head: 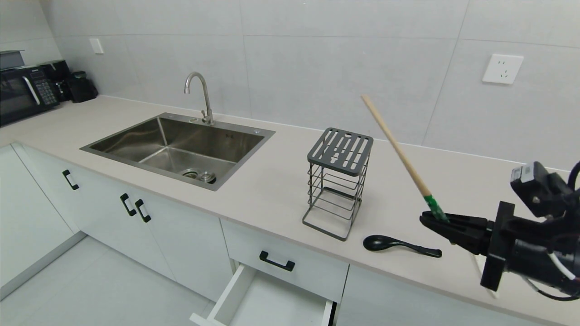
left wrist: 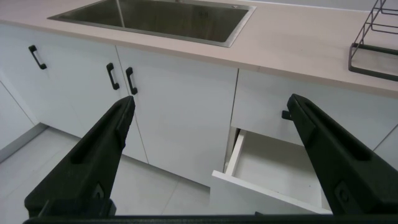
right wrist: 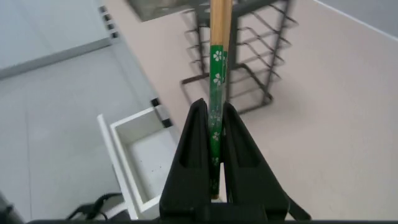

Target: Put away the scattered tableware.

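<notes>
Beige tabletop [head: 281, 181], grey tiled wall [head: 317, 68]: sink [head: 149, 136] upper left, wire rack [head: 337, 181] centre, black spoon [head: 398, 246] beside it. Lower right, the right end effector [head: 430, 218] clamps green-tipped chopsticks [head: 398, 154]; left end effector [left wrist: 211, 99] gapes wide, facing an open drawer [left wrist: 273, 171].

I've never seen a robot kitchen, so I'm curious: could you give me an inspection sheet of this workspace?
Surface: pale countertop.
Job's things: chopsticks held tilted above the countertop; black spoon lying beside the wire rack; drawer below pulled open.
Clutter: nothing seen.
Jaws: right pair shut on the chopsticks; left pair open, facing the cabinet doors.
Cables: black and white ones on the right arm.
Surroundings: sink with tap, microwave, wall socket.
</notes>
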Motion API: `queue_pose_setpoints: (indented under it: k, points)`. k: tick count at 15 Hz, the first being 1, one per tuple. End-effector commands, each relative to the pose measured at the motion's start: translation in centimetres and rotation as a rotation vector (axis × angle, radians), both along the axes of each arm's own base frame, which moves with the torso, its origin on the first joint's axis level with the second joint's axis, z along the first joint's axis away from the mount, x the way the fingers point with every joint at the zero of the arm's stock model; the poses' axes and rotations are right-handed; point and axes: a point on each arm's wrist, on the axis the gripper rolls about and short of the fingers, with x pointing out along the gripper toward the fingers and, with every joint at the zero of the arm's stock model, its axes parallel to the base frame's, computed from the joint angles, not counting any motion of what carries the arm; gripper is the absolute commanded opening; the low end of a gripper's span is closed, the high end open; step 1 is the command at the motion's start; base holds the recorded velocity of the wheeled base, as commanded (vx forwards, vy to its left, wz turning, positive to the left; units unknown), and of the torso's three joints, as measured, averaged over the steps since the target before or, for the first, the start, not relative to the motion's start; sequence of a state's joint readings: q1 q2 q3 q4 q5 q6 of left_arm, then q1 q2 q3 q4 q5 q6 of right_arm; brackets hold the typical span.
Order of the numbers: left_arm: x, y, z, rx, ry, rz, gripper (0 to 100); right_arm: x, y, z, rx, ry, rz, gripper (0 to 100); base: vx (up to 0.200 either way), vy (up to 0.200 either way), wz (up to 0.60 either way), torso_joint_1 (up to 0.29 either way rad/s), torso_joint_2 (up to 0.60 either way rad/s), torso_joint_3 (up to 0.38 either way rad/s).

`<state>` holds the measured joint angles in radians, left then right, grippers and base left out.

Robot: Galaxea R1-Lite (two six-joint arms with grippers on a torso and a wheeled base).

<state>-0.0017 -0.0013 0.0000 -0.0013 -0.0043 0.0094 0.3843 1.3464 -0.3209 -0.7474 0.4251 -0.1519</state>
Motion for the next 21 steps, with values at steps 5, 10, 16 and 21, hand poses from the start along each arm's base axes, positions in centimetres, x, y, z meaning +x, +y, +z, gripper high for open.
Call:
queue_pose_setpoints:
  k: [5,10,16,21]
  points:
    - [0.0,0.0,0.0,0.000,0.001,0.000,100,0.1,4.5,-4.0,-0.236,0.127,0.330,0,0.000,0.000,0.00,0.000,0.00,0.000]
    - [0.0,0.0,0.0,0.000,0.001,0.000,100,-1.2,6.1,-6.2,-0.330,0.193,0.375,0,0.000,0.000,0.00,0.000,0.00,0.000]
    - [0.0,0.0,0.0,0.000,0.001,0.000,100,-2.1,7.6,-6.6,-0.380,0.197,0.397,0,0.000,0.000,0.00,0.000,0.00,0.000]
    - [0.0,0.0,0.0,0.000,0.001,0.000,100,-0.6,11.4,-7.4,-0.456,0.167,0.336,0,0.000,0.000,0.00,0.000,0.00,0.000]
